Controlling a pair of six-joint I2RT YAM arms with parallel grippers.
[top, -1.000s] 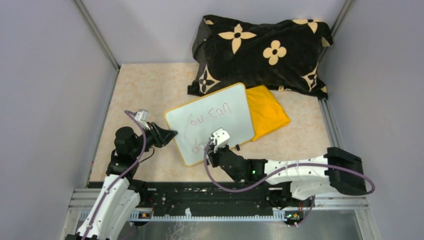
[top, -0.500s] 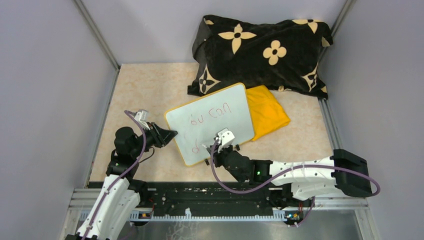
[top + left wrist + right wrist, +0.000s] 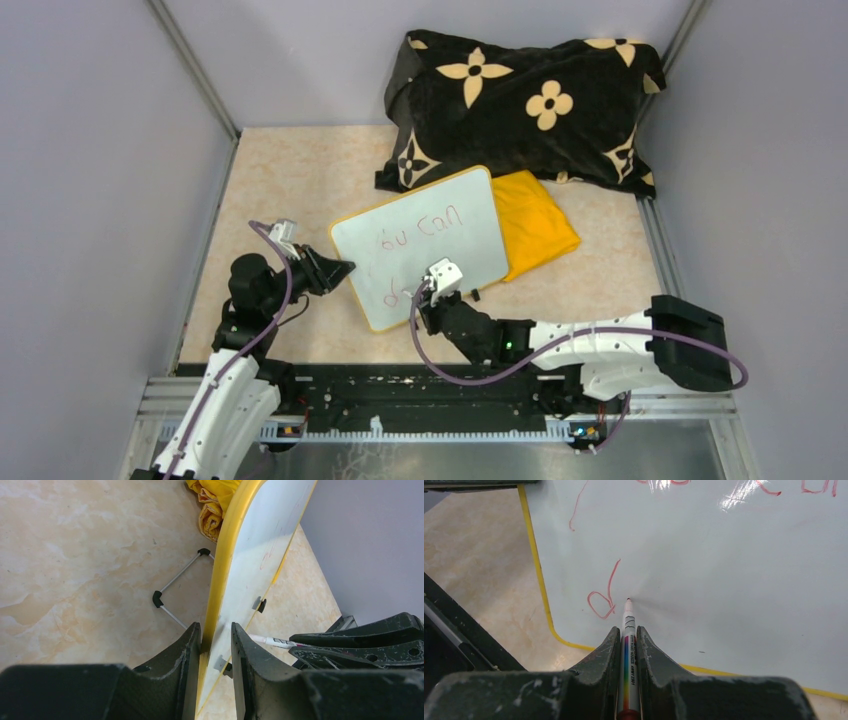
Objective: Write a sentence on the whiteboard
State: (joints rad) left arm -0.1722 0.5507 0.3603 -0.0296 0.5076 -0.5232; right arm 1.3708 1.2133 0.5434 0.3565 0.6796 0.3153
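Note:
The whiteboard [image 3: 440, 262] lies tilted at the table's middle, its yellow rim [image 3: 227, 555] raised on the left. My left gripper [image 3: 345, 268] [image 3: 216, 627] is shut on that left edge, one finger on each face. The sentence [image 3: 425, 230] shows as red letters reading "ou can" on top, with a lone "d" [image 3: 604, 600] lower left. My right gripper [image 3: 428, 292] [image 3: 628, 629] is shut on a white marker [image 3: 629, 625] with a rainbow stripe. The marker's red tip touches the board just right of the "d". The same marker [image 3: 272, 641] shows in the left wrist view.
A black pillow with cream flowers [image 3: 520, 95] lies at the back. A folded yellow cloth [image 3: 535, 228] sits under the board's right edge. A thin wire stand with black feet [image 3: 175, 592] lies beneath the board. Grey walls close in on both sides.
My right gripper with the marker swung a little to the right and came back left near the "d". The left gripper and the board have not moved.

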